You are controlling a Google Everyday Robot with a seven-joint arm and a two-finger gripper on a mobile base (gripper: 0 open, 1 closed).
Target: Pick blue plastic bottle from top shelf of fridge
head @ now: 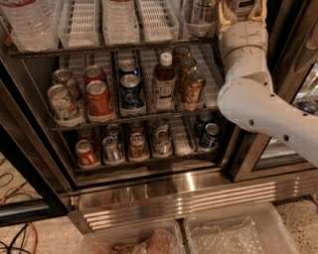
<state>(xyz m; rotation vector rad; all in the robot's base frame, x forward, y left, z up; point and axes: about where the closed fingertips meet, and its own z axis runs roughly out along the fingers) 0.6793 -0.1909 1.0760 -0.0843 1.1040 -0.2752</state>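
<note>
Jaw state: cannot tell, the gripper (242, 14) is cut off by the top edge of frame. It's at the top R corner, level w/ the top shelf (124, 48), at the shelf's R end. The blue plastic bottle (243, 4) is right at the gripper; only a bit of dark and white label shows, rest cropped. Contact can't be confirmed.

The white arm (248, 94) runs down from the gripper in front of the fridge (164, 193) R side, then bends off to the R edge.

Just L of the gripper is a clear bin (198, 25) w/ 1 dark container inside. Further L are white lane trays (119, 20), and a ribbed water bottle (25, 22) at the far L.

Middle shelf: rows of cans (99, 96) and 1 brown bottle (163, 82) w/ white cap, upright. Lower shelf: more cans, 2 rows visible.

On the floor below are 2 clear tubs (233, 233), side by side.
</note>
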